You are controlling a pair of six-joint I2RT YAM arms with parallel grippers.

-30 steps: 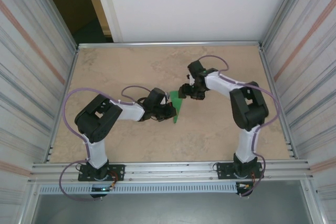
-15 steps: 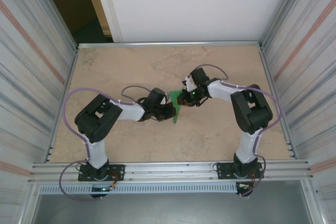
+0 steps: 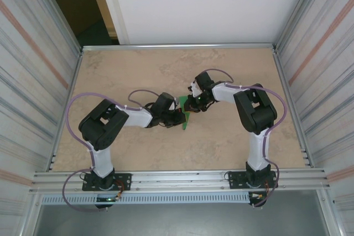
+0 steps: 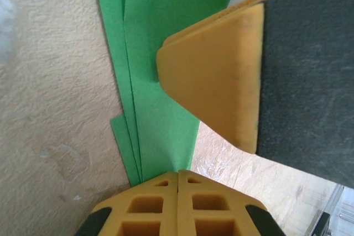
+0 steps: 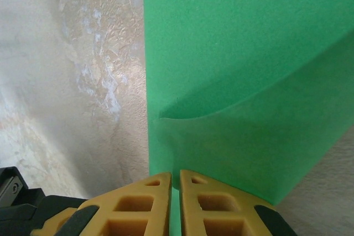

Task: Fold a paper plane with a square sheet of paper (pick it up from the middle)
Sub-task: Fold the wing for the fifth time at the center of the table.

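At centre, the left arm [image 3: 138, 116] and right arm [image 3: 227, 90] meet, both jaws pinched shut on the green sheet [image 3: 186, 120].

The thin folded paper sheet [image 5: 232, 53] is seen in plain bright green, without any marks. The flat table top [image 3: 138, 70] is coloured beige, with a pale marbled pattern. The ribbed plastic fingers [image 5: 138, 205] are coloured yellow-orange.

From above, the sheet of paper [image 3: 186, 120] was largely hidden beneath the left and right jaws; both wrist views cut its edges off.
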